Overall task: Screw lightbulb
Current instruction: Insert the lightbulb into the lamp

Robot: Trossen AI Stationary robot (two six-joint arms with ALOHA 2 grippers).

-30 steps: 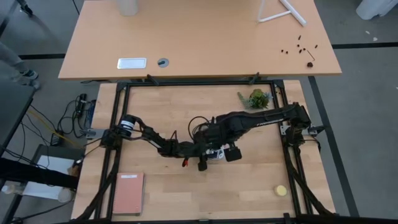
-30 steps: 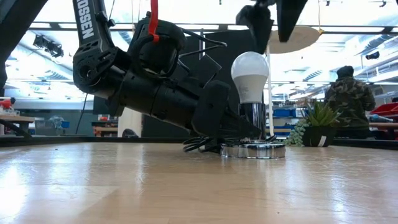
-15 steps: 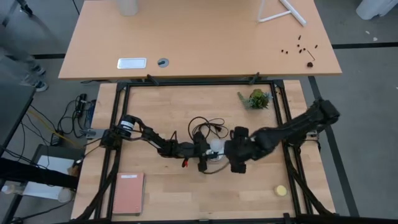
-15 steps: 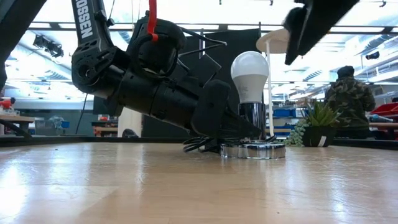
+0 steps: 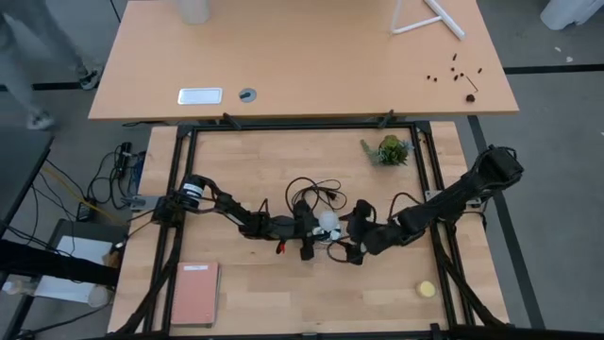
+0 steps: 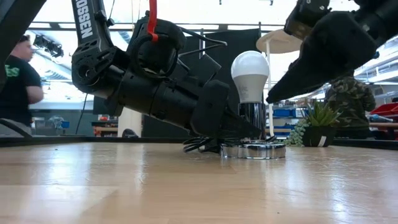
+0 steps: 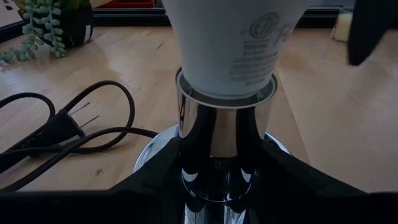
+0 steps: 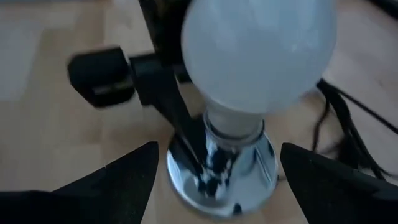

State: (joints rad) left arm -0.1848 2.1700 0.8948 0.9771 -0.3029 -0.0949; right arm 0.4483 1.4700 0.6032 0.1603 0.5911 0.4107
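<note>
the lightbulb stands upright in the socket at mid tabletop. it looks light, smooth and breakable, best held gently around its white dome. the left tool is clamped on the socket stem. the right tool, jaws apart, now sits just beside the bulb, lower than 1 second ago.

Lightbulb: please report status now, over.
Left gripper clamps the socket. Right gripper jaws open, beside the lightbulb, not touching. Bulb upright in socket. Cord behind.
</note>
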